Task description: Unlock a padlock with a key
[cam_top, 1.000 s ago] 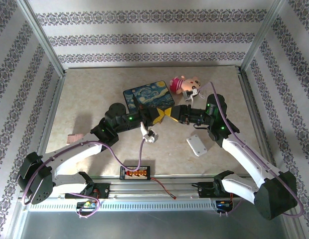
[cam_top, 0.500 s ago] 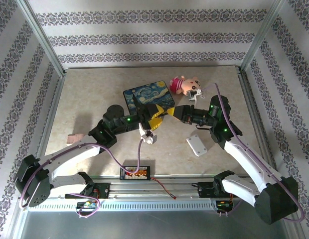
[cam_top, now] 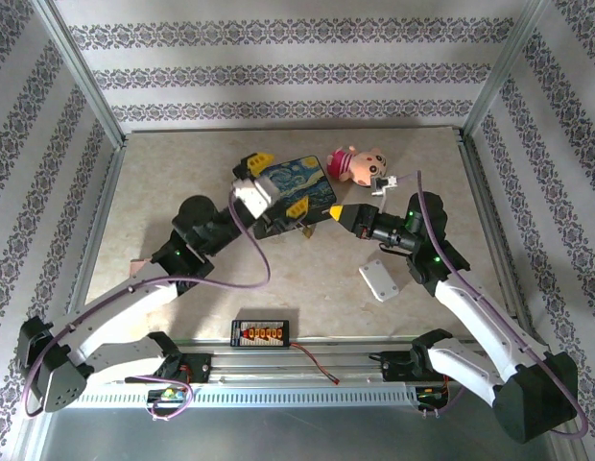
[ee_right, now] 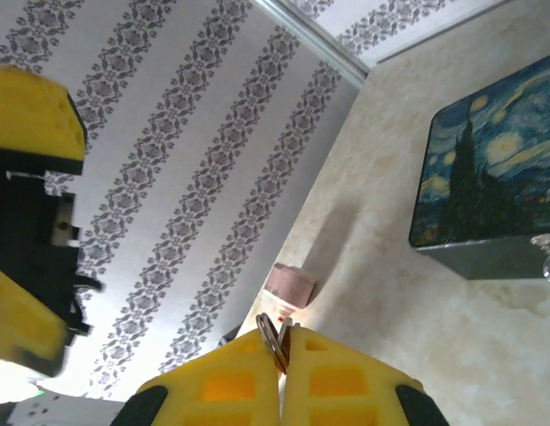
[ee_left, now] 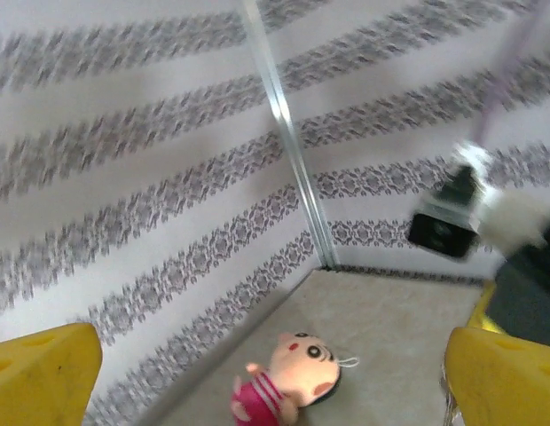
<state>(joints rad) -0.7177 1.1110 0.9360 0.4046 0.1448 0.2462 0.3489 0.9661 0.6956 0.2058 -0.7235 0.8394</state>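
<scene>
Starry Night tin, pink plush doll near table's far edge; white plastic block right-centre; connector board at near edge.

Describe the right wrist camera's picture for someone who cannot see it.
Two yellow fingers of the right gripper press together on the key, thin silvery metal poking out between their tips. Beyond lie a box printed with a starry-night painting on the beige table, and the left gripper, open, against patterned wallpaper.

key mostly hidden inside clamped right end effector, padlock too small to make out
</scene>
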